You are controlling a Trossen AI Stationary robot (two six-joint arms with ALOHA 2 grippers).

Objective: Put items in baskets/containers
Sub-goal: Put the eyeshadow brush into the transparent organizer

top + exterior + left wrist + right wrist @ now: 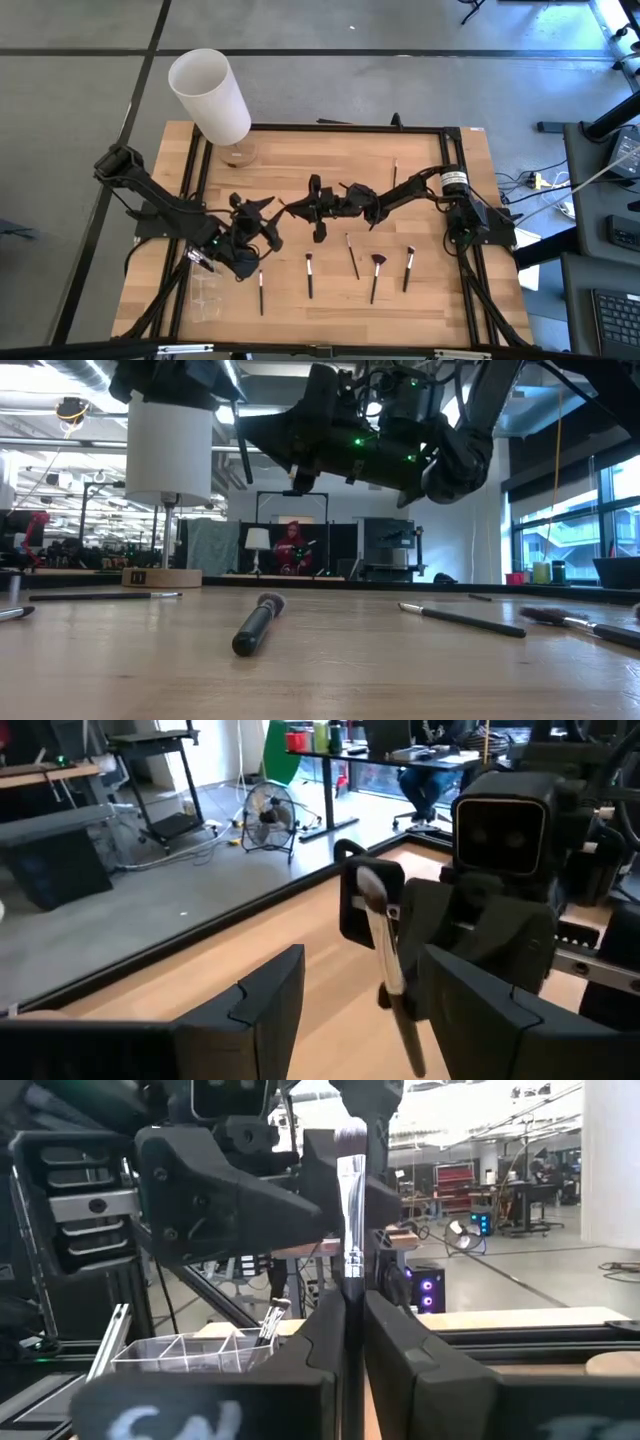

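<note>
Wooden desk (330,300): five brushes (309,275) remain around six o'clock; right claw (352,1315) grasps a brush (351,1200), left claw (345,1010) released.

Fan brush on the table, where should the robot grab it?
Grab the fan brush by the middle of its thin handle, coming straight down from above, fingers across it. It lies flat on the table, and its fan head is soft.

You get even, bright overhead light on the desk (330,170) with soft shadows; window glare and backlit dark arms in the low view.
</note>
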